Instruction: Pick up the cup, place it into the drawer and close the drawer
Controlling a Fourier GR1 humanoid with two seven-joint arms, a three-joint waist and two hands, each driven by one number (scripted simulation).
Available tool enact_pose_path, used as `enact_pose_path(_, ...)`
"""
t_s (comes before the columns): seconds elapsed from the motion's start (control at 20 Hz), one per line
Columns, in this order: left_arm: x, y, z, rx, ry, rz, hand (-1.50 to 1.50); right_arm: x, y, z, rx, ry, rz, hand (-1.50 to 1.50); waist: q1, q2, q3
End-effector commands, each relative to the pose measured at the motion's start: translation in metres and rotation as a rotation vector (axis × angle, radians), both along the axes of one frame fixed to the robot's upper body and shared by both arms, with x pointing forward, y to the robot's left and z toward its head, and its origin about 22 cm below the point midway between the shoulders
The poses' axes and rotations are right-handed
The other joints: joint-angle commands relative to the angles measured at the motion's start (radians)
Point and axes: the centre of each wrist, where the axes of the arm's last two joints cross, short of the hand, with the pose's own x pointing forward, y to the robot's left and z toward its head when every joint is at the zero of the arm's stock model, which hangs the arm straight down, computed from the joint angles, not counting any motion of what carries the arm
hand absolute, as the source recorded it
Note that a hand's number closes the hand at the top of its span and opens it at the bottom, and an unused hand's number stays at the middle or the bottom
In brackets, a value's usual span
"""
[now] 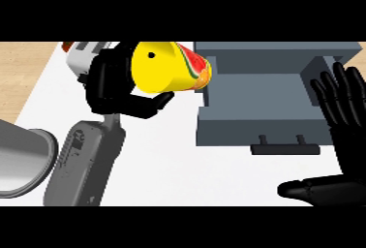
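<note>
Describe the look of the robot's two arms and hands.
The left forearm is a grey, rounded casing with faint panel markings. It ends in a black left hand with segmented fingers. The right hand is the same glossy black. No cables or sleeves show.

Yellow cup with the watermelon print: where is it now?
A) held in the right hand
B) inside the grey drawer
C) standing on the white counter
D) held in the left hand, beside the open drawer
D: the left hand curls round the yellow cup with the watermelon print, left of the open grey drawer.
</note>
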Motion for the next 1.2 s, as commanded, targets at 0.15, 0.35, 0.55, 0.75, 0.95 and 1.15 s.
enact_pose_path(0.15, 0.03, -0.027, 0.046, 0.053, -0.018, 0.011, 1.5, -0.016, -0.008, 0.004, 0.002, 0.008, 0.027, -1.5, -0.007, 0.001, 0.0)
enact_pose_path(0.35, 0.031, -0.047, 0.058, 0.075, 0.014, -0.008, 1.5, -0.006, -0.011, 0.01, -0.004, 0.004, -0.007, -1.5, -0.003, 0.001, 0.0)
enact_pose_path(0.55, 0.048, -0.071, 0.073, 0.126, 0.024, 0.013, 1.5, -0.005, -0.004, 0.007, 0.0, 0.001, 0.002, -1.5, -0.009, 0.002, 0.0)
enact_pose_path(0.75, 0.061, -0.092, 0.075, 0.159, 0.063, 0.017, 1.5, 0.0, -0.004, 0.007, 0.006, 0.003, 0.005, -1.5, -0.016, 0.004, 0.0)
enact_pose_path(0.95, 0.069, -0.089, 0.039, 0.171, 0.081, 0.007, 1.5, 0.015, -0.003, -0.007, 0.002, 0.003, 0.006, -1.5, -0.015, 0.007, 0.0)
enact_pose_path(1.15, 0.073, -0.112, 0.057, 0.2, 0.104, 0.021, 1.5, 0.008, -0.01, -0.012, 0.001, -0.002, -0.004, -1.5, -0.023, 0.006, 0.0)
